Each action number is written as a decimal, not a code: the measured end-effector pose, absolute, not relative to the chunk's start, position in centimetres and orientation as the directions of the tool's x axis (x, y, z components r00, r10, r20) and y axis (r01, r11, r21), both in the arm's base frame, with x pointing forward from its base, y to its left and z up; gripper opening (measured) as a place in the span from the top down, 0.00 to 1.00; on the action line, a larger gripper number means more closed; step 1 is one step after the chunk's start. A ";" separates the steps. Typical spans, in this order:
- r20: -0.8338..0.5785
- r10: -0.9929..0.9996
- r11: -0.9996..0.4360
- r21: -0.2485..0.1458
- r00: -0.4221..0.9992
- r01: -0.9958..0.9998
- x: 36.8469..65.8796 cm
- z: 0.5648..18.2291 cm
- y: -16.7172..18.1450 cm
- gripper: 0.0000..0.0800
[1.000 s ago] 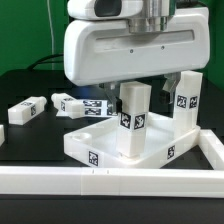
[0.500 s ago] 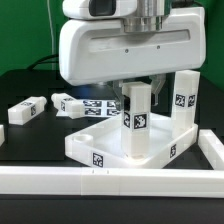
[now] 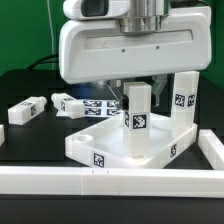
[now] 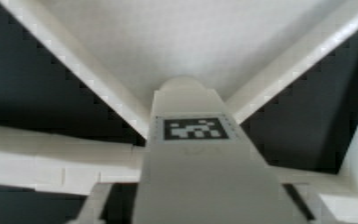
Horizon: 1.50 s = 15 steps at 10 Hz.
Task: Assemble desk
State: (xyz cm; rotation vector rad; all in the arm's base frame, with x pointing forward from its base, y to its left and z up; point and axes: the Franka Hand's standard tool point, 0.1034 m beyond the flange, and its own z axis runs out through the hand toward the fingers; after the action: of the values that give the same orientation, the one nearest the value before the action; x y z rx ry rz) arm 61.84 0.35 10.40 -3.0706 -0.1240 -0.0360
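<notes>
Now, the exterior view's left: two loose legs lie flat on the black tabletop (image 3: 30, 140), first loose leg (image 3: 25, 108) farthest left, second loose leg (image 3: 68, 102) just right of it and a little farther back. They are apart from each other and from the slab. The marker board (image 3: 97, 106) lies flat beyond them, partly hidden by the arm.

Centre: the desk slab (image 3: 85, 150) sits rim up on the tabletop, one corner pointing near. The near leg (image 3: 137, 122) stands upright inside that near corner, tag facing out. The tool (image 3: 137, 92) hangs directly above, fingers down either side of the leg's top and pinching it. In the wrist view the near leg (image 4: 197, 165) fills the middle, tag on its long side face, and the slab's rims (image 4: 87, 60) meet in a V behind it. The fingertips are visible there at the bottom, either side of the leg.

Right: the corner leg (image 3: 183, 100) stands upright in the slab's right corner, untouched.

Nearest: the long white rail (image 3: 110, 182) runs across the front, turning back at the right.
</notes>
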 end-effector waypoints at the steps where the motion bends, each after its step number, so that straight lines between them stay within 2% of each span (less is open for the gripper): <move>1: 0.018 -0.047 -0.996 -0.070 0.999 -0.045 61.8 10.4 0.6 0.64; 3: -0.002 -0.278 -0.958 -0.073 0.961 -0.277 61.8 10.4 1.5 0.64; 7: -0.054 -0.672 -0.734 -0.082 0.739 -0.674 61.6 10.1 2.9 0.64; 9: -0.060 -0.701 -0.706 -0.084 0.711 -0.703 61.6 10.1 3.0 0.64; 10: -0.057 -0.675 -0.731 -0.086 0.735 -0.677 61.6 10.0 3.0 0.52; 11: -0.051 -0.610 -0.786 -0.090 0.791 -0.612 61.6 10.0 3.0 0.52; 12: -0.049 -0.589 -0.801 -0.091 0.806 -0.591 61.6 10.0 3.0 0.29; 13: -0.042 -0.522 -0.847 -0.094 0.852 -0.524 61.6 10.0 3.1 0.29; 14: -0.031 -0.424 -0.900 -0.099 0.905 -0.425 61.5 10.0 3.3 0.21; 15: -0.021 -0.323 -0.941 -0.102 0.946 -0.323 61.5 10.0 3.4 0.19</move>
State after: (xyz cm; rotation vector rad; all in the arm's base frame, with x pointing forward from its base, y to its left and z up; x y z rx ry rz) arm 61.54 3.39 10.01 -2.9958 0.4984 0.0057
